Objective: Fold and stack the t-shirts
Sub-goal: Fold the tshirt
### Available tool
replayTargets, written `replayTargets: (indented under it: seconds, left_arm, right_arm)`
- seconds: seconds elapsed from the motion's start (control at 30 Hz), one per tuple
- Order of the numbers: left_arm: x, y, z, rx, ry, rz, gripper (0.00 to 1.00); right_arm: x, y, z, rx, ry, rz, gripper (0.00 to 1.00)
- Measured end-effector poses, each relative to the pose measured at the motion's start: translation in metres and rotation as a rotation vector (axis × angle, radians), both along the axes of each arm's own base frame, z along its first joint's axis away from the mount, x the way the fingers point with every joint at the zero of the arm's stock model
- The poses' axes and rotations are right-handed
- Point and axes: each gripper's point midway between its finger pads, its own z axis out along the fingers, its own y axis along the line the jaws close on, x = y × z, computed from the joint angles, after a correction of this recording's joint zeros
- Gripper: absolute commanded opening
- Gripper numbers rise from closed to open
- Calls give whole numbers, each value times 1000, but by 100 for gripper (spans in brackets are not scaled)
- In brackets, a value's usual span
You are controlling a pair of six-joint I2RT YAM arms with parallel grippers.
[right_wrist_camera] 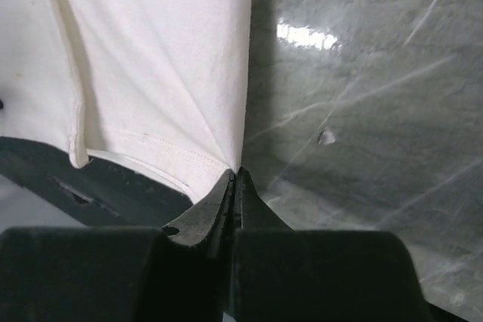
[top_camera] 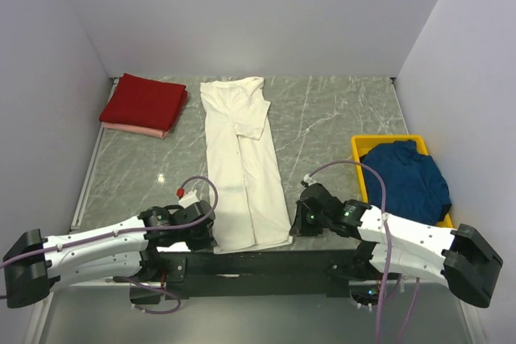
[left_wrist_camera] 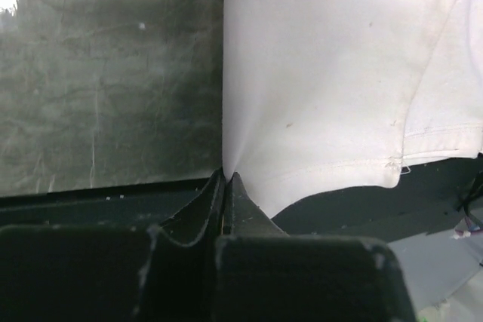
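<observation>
**Top view.** The cream t-shirt [top_camera: 242,159] is laid lengthwise down the middle of the tabletop [top_camera: 322,118] as a long, narrow strip, with one sleeve lying on it near the far end. A folded red t-shirt [top_camera: 145,101] is stacked on a pink t-shirt [top_camera: 141,129] at the far left corner. A navy t-shirt [top_camera: 407,179] is heaped in the yellow bin [top_camera: 359,147] at the right. The left pincer [top_camera: 213,241] is set at the near left corner of the cream t-shirt, and the right pincer [top_camera: 292,230] at its near right corner.

**Left wrist view.** The left pincer [left_wrist_camera: 225,179] is pressed together on the left edge of the cream t-shirt [left_wrist_camera: 324,73], just beside the hem. Creases fan out from the pinch.

**Right wrist view.** The right pincer [right_wrist_camera: 235,175] is pressed together on the right edge of the cream t-shirt [right_wrist_camera: 151,58], at the hem corner. The tabletop [right_wrist_camera: 362,111] is seen beside it.
</observation>
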Motion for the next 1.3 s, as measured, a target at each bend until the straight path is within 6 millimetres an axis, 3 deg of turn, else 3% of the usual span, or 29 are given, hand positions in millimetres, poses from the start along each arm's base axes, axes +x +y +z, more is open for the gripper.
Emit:
replayTargets:
  seconds: [0.17,0.23,0.27,0.3,0.33,0.37,0.4,0.43,0.63,0.83,1.0,1.3]
  left_arm:
    - [-8,2,-1,-12,27,-15,1]
    - [-12,4,-5,-8,45,-23,1]
    - [-15,5,-8,-6,56,-29,1]
    - [-17,5,-9,-5,64,-36,3]
    - [-19,6,-10,-4,70,-42,7]
    - [-20,7,-11,3,74,-50,20]
    - [-21,9,-11,11,73,-59,24]
    - [-22,12,-11,24,75,-63,25]
    - [-22,17,-2,25,65,-62,29]
    - [-22,18,-1,15,65,-39,28]
    - [-24,21,-13,1,74,-14,27]
    - [-26,11,-12,-63,78,-9,40]
  right_arm:
    - [-9,2,6,43,9,36,0]
    - [-15,0,2,47,24,48,6]
    - [-19,-2,0,47,35,57,11]
    - [-23,-3,-2,45,45,68,27]
    - [-26,-3,-3,45,54,73,36]
    - [-29,-5,-5,37,61,85,42]
    - [-32,-8,-5,29,67,90,50]
    - [-34,-9,-5,25,69,99,51]
    - [-40,-11,3,55,74,96,51]
    - [-49,-3,-5,120,143,68,47]
    - [-50,6,-6,191,171,31,45]
    - [-51,8,-8,237,188,-17,39]
